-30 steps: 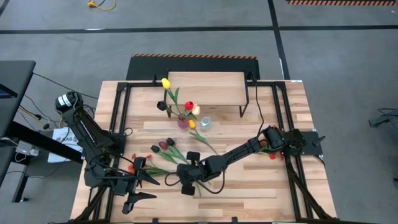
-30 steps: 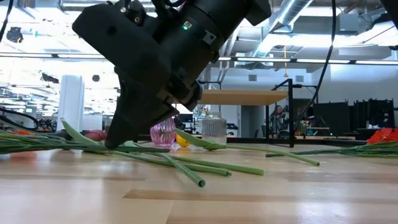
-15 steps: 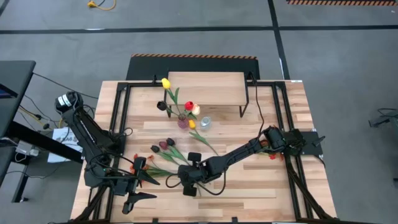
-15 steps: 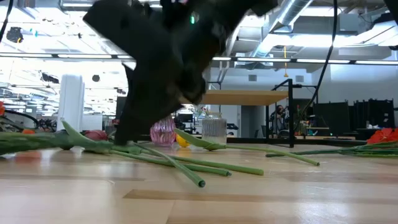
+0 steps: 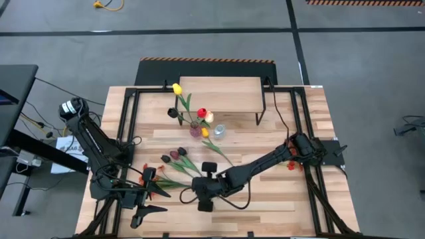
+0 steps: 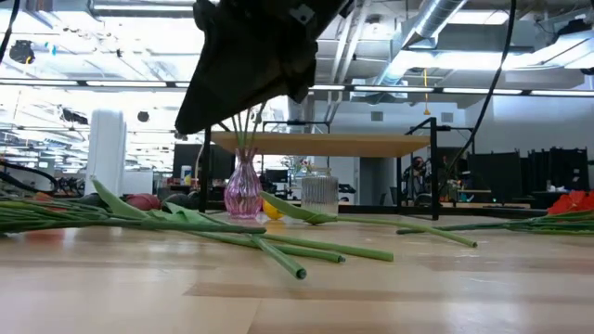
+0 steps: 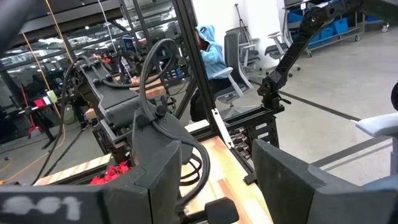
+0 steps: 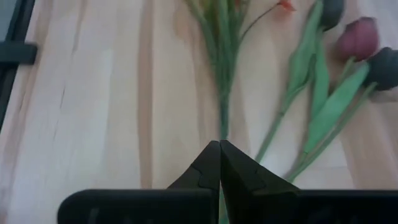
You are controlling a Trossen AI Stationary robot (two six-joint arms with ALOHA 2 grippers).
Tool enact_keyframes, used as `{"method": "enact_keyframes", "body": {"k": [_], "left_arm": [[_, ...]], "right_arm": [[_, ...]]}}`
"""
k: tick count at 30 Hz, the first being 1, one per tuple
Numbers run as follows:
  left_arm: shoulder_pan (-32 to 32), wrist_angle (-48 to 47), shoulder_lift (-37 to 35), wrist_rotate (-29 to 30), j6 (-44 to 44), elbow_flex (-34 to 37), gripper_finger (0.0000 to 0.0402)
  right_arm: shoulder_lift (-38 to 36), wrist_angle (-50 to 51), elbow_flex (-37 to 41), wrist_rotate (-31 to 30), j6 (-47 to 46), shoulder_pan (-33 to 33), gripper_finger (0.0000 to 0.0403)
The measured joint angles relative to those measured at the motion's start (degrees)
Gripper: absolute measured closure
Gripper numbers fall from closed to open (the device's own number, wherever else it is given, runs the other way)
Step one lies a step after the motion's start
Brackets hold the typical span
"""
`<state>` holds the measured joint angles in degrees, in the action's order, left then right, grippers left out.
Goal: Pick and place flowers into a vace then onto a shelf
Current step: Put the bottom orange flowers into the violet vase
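My right gripper (image 8: pixel 219 149) is shut and hovers above the loose flowers near the table's front middle (image 5: pixel 199 194). In its wrist view the green stem (image 8: pixel 222 118) of the orange-red spray (image 5: pixel 147 174) runs up to the fingertips. Dark maroon tulips (image 8: pixel 357 37) lie flat beside it. A pink vase (image 6: pixel 243 197) holding yellow (image 5: pixel 176 88) and red (image 5: pixel 202 113) tulips stands in front of the shelf (image 5: pixel 219 95). My left gripper (image 7: pixel 214 186) waits open and empty at the front left (image 5: pixel 158 200). My right gripper is shut, slanting down from the table's right. The spray's stem (image 8: pixel 222 134) runs up to its fingertips in the wrist view, and I cannot tell whether they touch it. In the low view nothing hangs from the fingers, and the stems lie on the table.
A clear glass vase (image 6: pixel 318 193) stands right of the pink one, with a yellow tulip (image 5: pixel 205 133) lying by it. Several loose stems (image 6: pixel 278 250) cross the table's front. Red flowers (image 6: pixel 571 199) lie at the right. Black frame rails (image 5: pixel 129 126) run along both sides.
My right gripper has risen from the stems on the table, staying shut. The stems still lie on the table as before.
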<state>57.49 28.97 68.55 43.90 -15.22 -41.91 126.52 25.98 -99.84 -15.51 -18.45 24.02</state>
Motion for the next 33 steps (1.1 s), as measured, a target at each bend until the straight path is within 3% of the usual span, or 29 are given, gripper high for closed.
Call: {"method": "enact_keyframes", "body": {"k": [8, 20, 26, 33], "left_arm": [[0.0, 0.05, 0.0, 0.0, 0.0, 0.0, 0.0214], [0.0, 0.04, 0.0, 0.0, 0.0, 0.0, 0.0214], [0.0, 0.06, 0.0, 0.0, 0.0, 0.0, 0.0214], [0.02, 0.04, 0.0, 0.0, -0.02, 0.0, 0.0214]], "right_arm": [[0.22, -2.08, 0.03, 1.53, 3.65, -0.32, 0.039], [4.81, -8.46, -0.18, 3.83, 5.39, -2.42, 0.0298], [7.49, -7.74, 0.2, 5.1, 4.98, -3.32, 0.0289], [9.89, -11.2, 0.01, 10.73, 4.31, -4.1, 0.0289]]}}
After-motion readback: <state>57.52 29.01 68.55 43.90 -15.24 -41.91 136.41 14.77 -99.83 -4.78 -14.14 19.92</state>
